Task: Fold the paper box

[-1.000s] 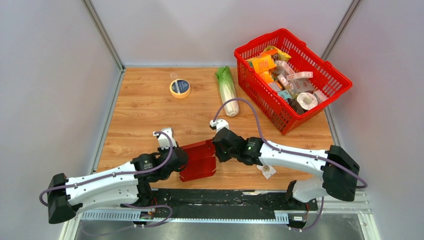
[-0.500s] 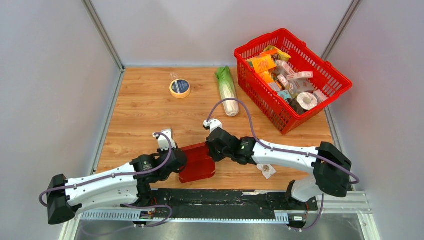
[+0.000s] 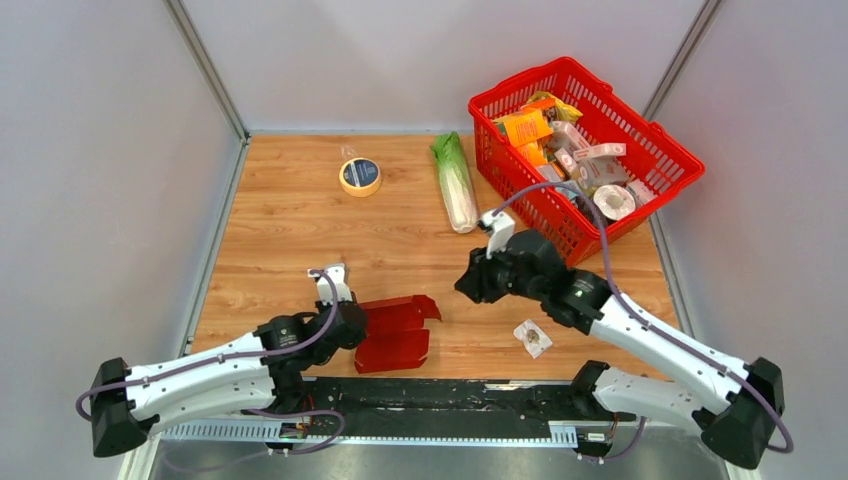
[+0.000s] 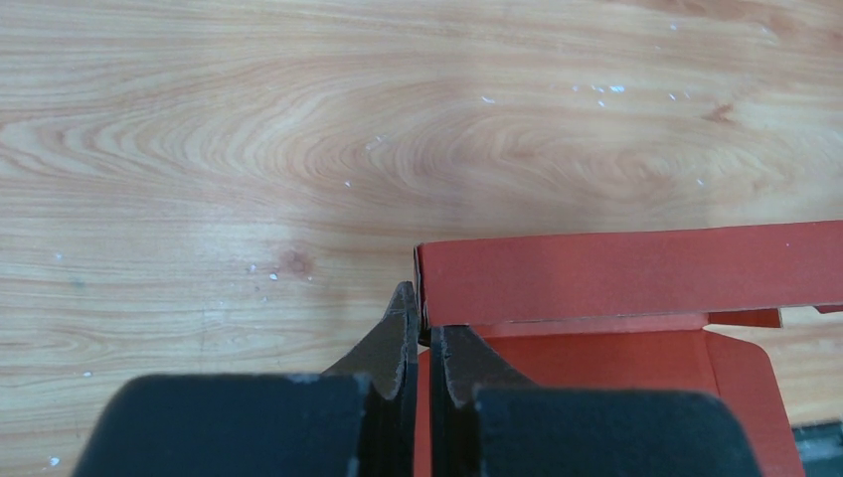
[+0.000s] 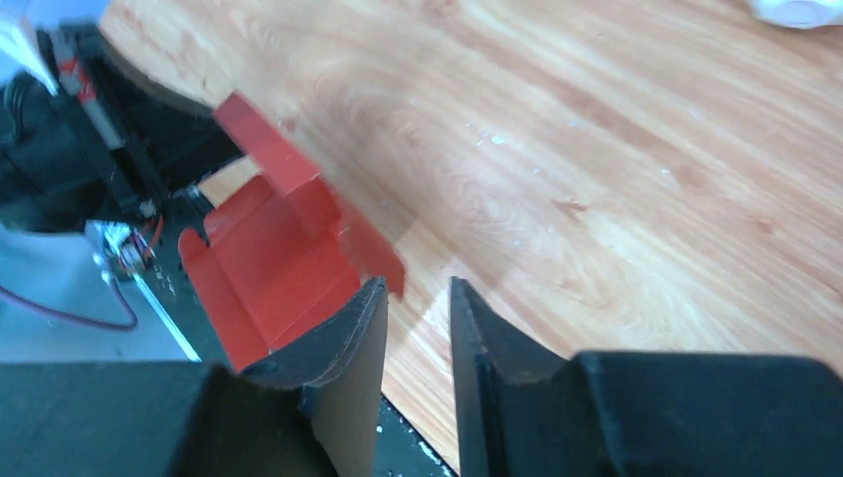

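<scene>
We see the paper box (image 3: 398,333) at the lower centre of the top view: dark-red thin card, half folded, base flat, one long wall raised; its right-end flaps seem splayed open.

The right tool (image 3: 466,287) has let go of the paper box (image 3: 397,333) and drawn back, up and to the right. It now hangs over the table (image 3: 300,230) with its jaws slightly apart and nothing between them. The box's far panel has fallen open, showing a notched flap, and the box sits slightly nearer the table's front edge.
</scene>
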{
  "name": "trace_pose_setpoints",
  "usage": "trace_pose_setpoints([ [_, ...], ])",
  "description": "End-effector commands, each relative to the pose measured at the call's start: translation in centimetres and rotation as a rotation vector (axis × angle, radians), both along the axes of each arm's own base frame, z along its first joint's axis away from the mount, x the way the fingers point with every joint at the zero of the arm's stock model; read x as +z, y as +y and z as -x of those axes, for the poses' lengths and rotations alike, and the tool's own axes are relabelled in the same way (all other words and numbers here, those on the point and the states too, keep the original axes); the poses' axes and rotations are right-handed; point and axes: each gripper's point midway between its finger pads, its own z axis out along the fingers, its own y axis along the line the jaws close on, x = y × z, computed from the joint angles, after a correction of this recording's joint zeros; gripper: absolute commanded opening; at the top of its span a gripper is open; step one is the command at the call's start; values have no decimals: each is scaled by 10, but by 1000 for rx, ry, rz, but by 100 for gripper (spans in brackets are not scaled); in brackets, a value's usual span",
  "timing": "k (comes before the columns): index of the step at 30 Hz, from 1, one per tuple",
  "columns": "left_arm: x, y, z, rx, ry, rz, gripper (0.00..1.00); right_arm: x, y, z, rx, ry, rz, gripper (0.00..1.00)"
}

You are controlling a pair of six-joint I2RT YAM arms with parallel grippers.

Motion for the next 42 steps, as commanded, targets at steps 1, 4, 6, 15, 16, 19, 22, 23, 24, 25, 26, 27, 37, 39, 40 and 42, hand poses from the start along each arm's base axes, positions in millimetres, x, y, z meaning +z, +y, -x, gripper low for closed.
trace_pose_setpoints([
  [1,14,-19,3,-139,-23,86,0,8,-12,-3,9,113,-141,33],
  [4,23,-39,11,-291,-38,199,0,20,-7,5,122,196,-334,39],
  [6,29,-47,17,-383,-52,265,0,25,-1,30,240,240,-445,49],
  [15,71,-69,44,-690,-141,384,0,66,-5,86,553,174,-601,56],
  [16,76,-72,46,-716,-154,390,0,66,-4,91,572,175,-607,56],
  [19,82,-74,47,-735,-158,395,0,71,1,105,641,155,-608,55],
  [22,87,-78,48,-756,-154,404,0,66,8,113,666,137,-564,56],
  [23,87,-79,49,-764,-149,406,0,64,8,114,667,139,-557,56],
  [24,88,-80,49,-768,-145,407,0,63,9,115,664,141,-552,56],
  [25,88,-81,49,-769,-142,406,0,63,9,116,671,135,-552,56],
  [26,90,-82,50,-776,-142,410,0,62,8,118,674,136,-552,56],
  [27,90,-83,50,-779,-143,413,0,63,8,119,680,132,-557,57],
  [37,100,-88,48,-763,-114,443,0,52,16,121,657,99,-482,58],
  [39,98,-88,46,-751,-103,436,0,56,18,122,664,84,-484,58],
  [40,98,-88,45,-746,-98,435,0,57,19,125,673,80,-483,58],
  [42,95,-89,42,-732,-87,429,0,58,22,125,674,67,-478,59],
])
